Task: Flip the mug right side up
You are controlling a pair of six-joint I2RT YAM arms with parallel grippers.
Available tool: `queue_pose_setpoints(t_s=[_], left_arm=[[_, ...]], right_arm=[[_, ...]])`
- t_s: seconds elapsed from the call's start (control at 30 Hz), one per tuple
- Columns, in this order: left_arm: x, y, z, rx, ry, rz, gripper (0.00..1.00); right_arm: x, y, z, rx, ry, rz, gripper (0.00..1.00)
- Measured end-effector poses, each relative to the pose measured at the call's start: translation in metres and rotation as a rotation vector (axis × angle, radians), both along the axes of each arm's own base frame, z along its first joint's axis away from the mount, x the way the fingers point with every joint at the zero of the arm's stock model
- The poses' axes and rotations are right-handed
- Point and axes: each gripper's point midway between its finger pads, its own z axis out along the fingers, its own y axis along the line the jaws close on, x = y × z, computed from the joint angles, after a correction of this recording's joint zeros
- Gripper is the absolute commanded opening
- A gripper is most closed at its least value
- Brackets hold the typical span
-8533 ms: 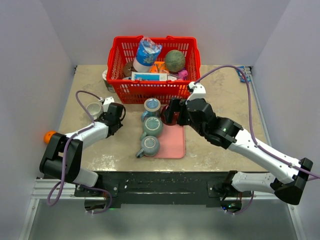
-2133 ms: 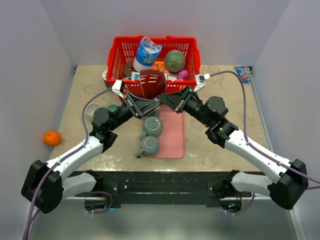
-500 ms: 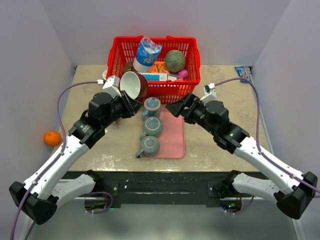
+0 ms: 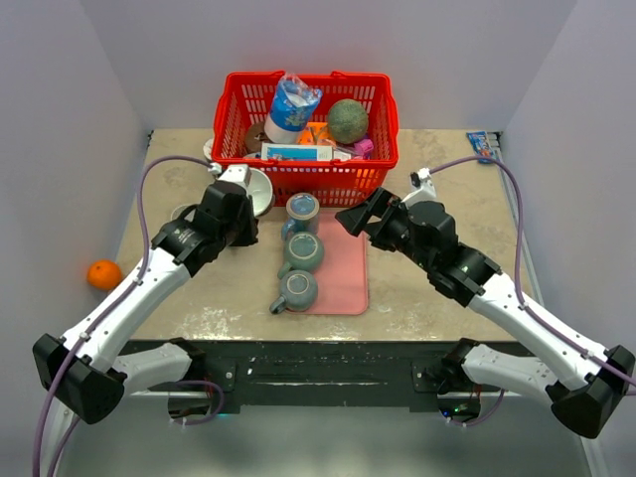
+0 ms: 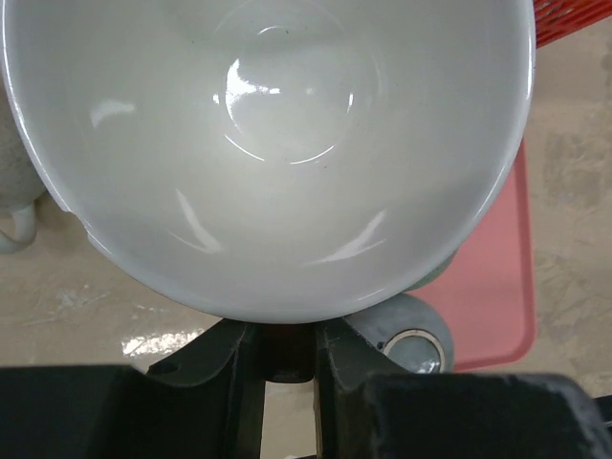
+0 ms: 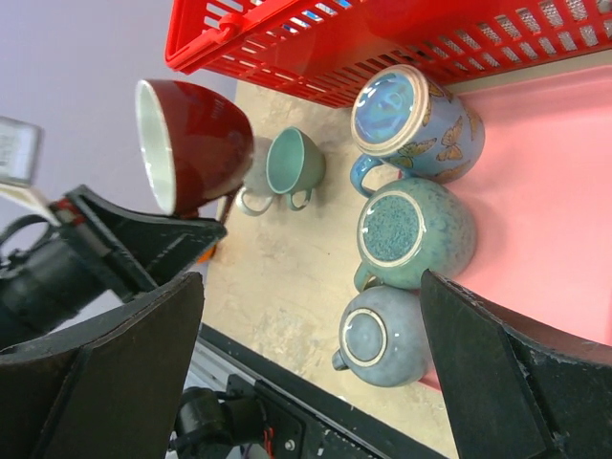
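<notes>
My left pincer [image 5: 287, 349], clamped on the rim of the red mug [image 4: 260, 189], has come down beside the front-left corner of the red basket [image 4: 308, 179], mouth now partly upward, so righting looks nearly done; my right pincer [image 4: 358, 214] gapes empty; handle and bench [image 4: 417, 288] contact are hidden.

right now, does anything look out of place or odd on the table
The three mugs along the pink mat edge all stand upside down, bases up. The red mug hangs tilted in the left gripper, not upright. An orange lies alone far left.
</notes>
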Motion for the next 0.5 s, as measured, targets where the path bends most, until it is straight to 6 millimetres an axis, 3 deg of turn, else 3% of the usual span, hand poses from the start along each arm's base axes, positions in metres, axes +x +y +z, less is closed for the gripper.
queue_pose_setpoints(t_s=[0.23,0.5], left_arm=[[-0.006,0.008,-0.042,0.072,0.083,0.006,0.00],[0.005,0.004,-0.091,0.097,0.152,0.057,0.00]], right_arm=[[-0.005,-0.005,0.004,0.001,-0.005,-0.001,0.98],[-0.008,-0.012,0.006,-0.006,-0.010,-0.017,0.98]])
